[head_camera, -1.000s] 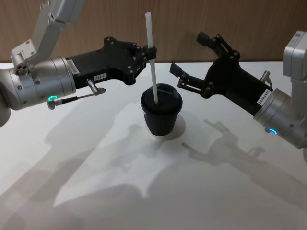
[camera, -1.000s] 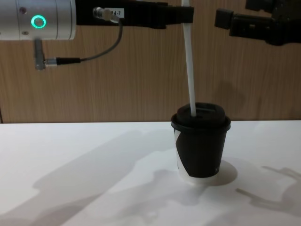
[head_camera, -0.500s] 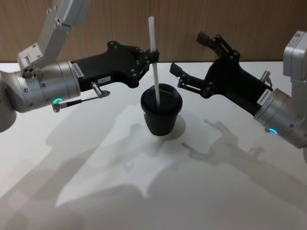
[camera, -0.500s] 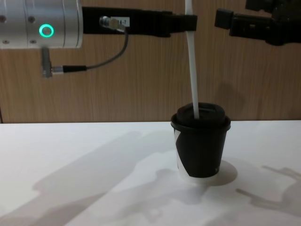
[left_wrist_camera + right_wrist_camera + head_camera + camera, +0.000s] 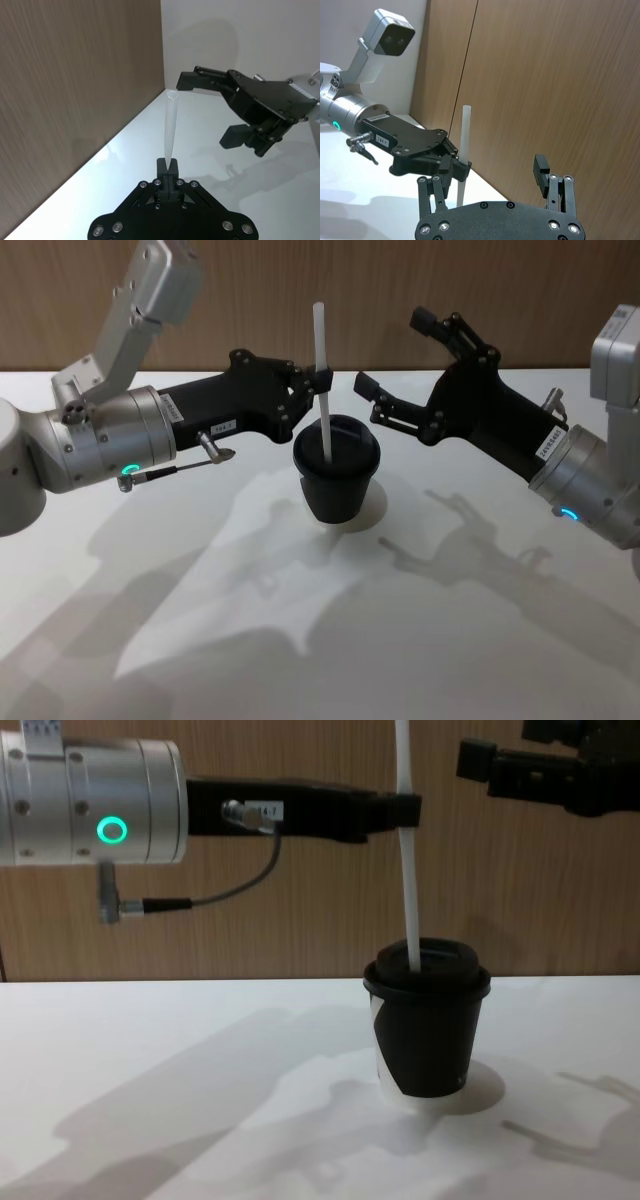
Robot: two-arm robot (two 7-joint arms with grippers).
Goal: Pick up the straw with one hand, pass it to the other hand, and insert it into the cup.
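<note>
1. The left gripper (image 5: 318, 378), black with a silver cylinder wrist and a glowing green ring, is pinching the straw (image 5: 322, 380) between its closed fingertips, partway up the tube.
2. Seen from the left wrist, those fingertips (image 5: 167, 167) are pressing together on the straw (image 5: 169, 125), whose open top end is pointing away from the gripper.
3. The straw is standing nearly upright, leaning only slightly, and its lower end is sitting in the black lid of the cup (image 5: 336, 480).
4. From the chest view the straw (image 5: 409, 880) is running down from the left gripper (image 5: 402, 810) into the lid of the cup (image 5: 428, 1030), with the cup's white patch facing the robot's left.
5. The cup is standing upright on the white table (image 5: 200, 620), roughly midway across it and nearer the far edge, where the wooden wall (image 5: 380, 280) is rising behind.
6. The right gripper (image 5: 395, 365) is hovering just to the right of the straw and above the cup, its fingers spread wide and holding nothing.
7. In the right wrist view its fingers (image 5: 543, 176) are standing well apart, and the left gripper (image 5: 459, 166) with the straw (image 5: 463, 150) is showing beyond them.
8. A thin grey cable (image 5: 215, 895) is looping beneath the left wrist.
</note>
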